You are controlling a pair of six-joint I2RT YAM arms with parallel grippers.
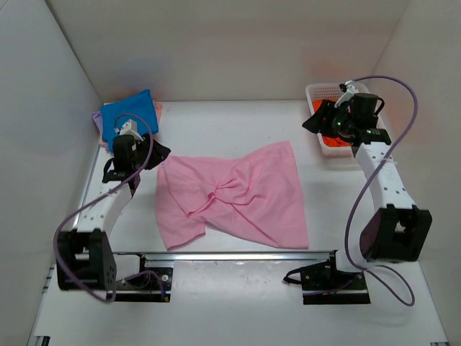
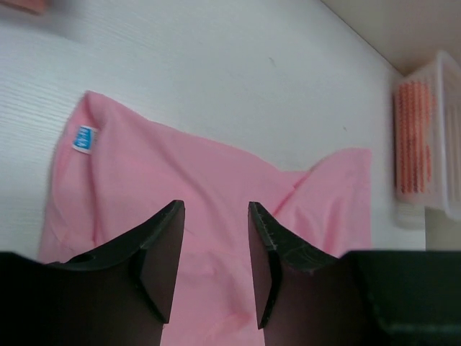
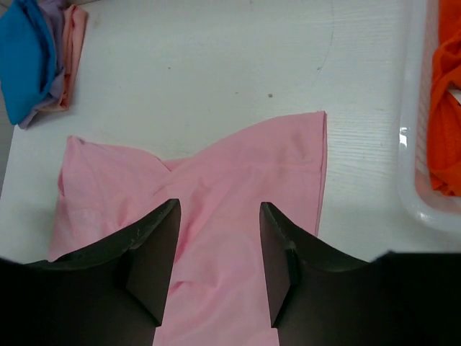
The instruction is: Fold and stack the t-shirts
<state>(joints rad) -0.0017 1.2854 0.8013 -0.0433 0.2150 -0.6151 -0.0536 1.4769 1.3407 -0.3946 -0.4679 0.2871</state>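
Observation:
A light pink t-shirt [image 1: 230,194] lies spread on the table, twisted and bunched at its middle. My left gripper [image 1: 160,153] hovers open over the shirt's left edge, apart from the cloth. In the left wrist view the open left gripper [image 2: 215,207] holds nothing, with the pink shirt [image 2: 216,166] and its blue label [image 2: 84,138] below. My right gripper [image 1: 313,119] is raised beside the basket, open and empty [image 3: 220,205], above the pink shirt [image 3: 238,173]. A folded bright blue t-shirt [image 1: 128,115] tops a pile at the back left. An orange t-shirt [image 3: 443,108] lies in the basket.
The white lattice basket [image 1: 315,91] stands at the back right, next to the right wall. Lavender [image 1: 96,120] and peach [image 1: 158,109] cloth edges show under the blue shirt. White walls close in the table on the left, back and right. A metal rail [image 1: 238,254] runs along the front.

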